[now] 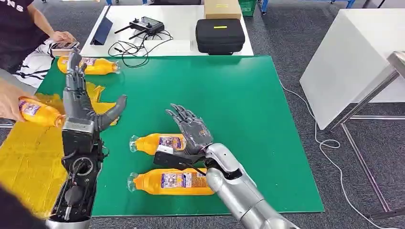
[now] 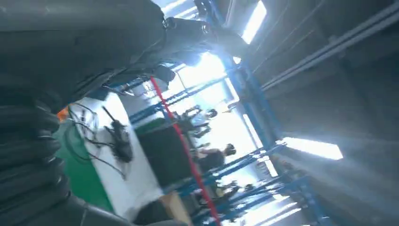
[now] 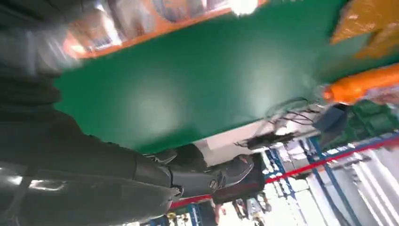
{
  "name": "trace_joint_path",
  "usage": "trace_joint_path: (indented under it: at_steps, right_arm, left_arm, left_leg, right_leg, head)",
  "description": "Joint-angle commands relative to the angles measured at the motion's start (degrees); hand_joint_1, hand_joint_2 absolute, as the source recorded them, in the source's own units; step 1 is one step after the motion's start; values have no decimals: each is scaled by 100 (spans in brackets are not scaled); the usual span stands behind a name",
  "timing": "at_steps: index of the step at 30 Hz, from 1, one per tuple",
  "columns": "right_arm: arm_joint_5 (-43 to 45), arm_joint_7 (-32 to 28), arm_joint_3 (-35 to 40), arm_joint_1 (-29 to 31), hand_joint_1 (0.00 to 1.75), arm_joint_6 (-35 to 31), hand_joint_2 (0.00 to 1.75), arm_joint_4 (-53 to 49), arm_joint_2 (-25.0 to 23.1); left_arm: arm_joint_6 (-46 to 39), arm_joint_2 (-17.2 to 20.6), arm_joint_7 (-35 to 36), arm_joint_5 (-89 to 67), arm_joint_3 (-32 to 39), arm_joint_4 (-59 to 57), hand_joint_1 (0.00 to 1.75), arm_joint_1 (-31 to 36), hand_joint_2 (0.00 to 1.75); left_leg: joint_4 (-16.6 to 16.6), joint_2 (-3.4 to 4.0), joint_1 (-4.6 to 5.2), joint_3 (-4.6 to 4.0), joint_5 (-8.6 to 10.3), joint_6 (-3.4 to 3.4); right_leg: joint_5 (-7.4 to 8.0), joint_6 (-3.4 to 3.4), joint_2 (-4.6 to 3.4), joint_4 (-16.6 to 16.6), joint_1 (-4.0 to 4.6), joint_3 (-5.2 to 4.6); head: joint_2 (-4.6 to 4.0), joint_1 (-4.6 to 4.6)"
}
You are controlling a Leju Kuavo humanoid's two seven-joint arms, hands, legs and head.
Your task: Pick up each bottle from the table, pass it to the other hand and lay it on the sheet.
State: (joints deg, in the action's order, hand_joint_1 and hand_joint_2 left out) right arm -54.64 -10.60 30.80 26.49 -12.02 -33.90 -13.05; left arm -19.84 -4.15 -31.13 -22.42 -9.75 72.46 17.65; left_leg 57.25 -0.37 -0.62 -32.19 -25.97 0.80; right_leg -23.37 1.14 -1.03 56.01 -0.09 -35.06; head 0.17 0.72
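Two orange bottles lie side by side on the green mat point(image 1: 248, 105), one point(image 1: 157, 142) just behind the other point(image 1: 172, 182). My right hand point(image 1: 191, 128) hovers over the farther one's base end, fingers spread and holding nothing; its dark fingers point(image 3: 207, 176) also show in the right wrist view. My left hand point(image 1: 81, 102) stands raised above the yellow sheet point(image 1: 28, 162), fingers pointing up and thumb out, empty. A third bottle point(image 1: 88, 65) lies at the mat's far left corner. At the left edge a person's hand point(image 1: 8, 99) holds a fourth bottle point(image 1: 39, 112) over the sheet.
A person sits at the far left with a phone point(image 1: 64, 46). Behind the mat, a white table point(image 1: 186, 46) carries a remote controller point(image 1: 145, 25), cables, a black case point(image 1: 219, 36) and a cardboard box point(image 1: 222, 8). Another white table point(image 1: 353, 52) stands to the right.
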Motion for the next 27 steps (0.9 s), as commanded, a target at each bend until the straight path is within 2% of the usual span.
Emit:
trace_joint_path:
  at_steps: [1, 4, 16, 17, 18, 22, 27]
  right_arm:
    - [-362, 622, 216, 513, 0, 131, 175, 1158, -45]
    - [-628, 1103, 281, 576, 0, 230, 175, 1333, -30]
    - [-640, 1113, 275, 578, 0, 229, 175, 1345, -27]
    - [-703, 1217, 307, 597, 0, 241, 175, 1369, -30]
    - [-732, 1299, 310, 606, 0, 270, 175, 1396, -34]
    - [-724, 1549, 163, 652, 0, 491, 175, 1536, 13]
    - [-680, 1702, -70, 714, 0, 1185, 175, 1770, 87]
  left_arm:
    - [414, -156, -3, 647, -88, 1113, 0, -369, 175]
    - [542, -195, -19, 775, -93, 1229, 0, -432, 175]
    - [536, -201, -17, 773, -98, 1262, 0, -452, 175]
    - [532, -205, -15, 774, -89, 1262, 0, -458, 175]
    - [525, -214, -20, 769, -91, 1284, 0, -467, 175]
    - [477, -299, -43, 716, -146, 1483, 0, -571, 175]
    - [413, -344, -42, 686, -240, 1633, 0, -609, 175]
  left_leg:
    - [-4, 6, 0, 21, -12, 1]
    - [-4, 2, 0, 26, -12, 1]
    - [-6, -3, 1, 22, -10, 0]
    - [-9, 0, 0, 40, -16, 0]
    - [-6, -4, 1, 18, -8, 1]
    - [-4, -6, 1, 15, -6, 2]
    - [-5, -10, 2, 25, -10, 3]
  right_leg:
    - [-10, 2, 2, -3, 2, 19]
    - [-12, 3, 7, -3, 2, 26]
    - [-10, 1, 7, -5, 1, 22]
    - [-16, 2, 9, -6, 3, 38]
    - [-8, 2, 8, -4, 0, 18]
    - [-7, 3, 9, -4, 0, 16]
    - [-12, 4, 16, -5, 0, 28]
  head:
    - [0, 0]
    - [0, 0]
    - [0, 0]
    - [0, 0]
    - [0, 0]
    - [-2, 0]
    - [0, 0]
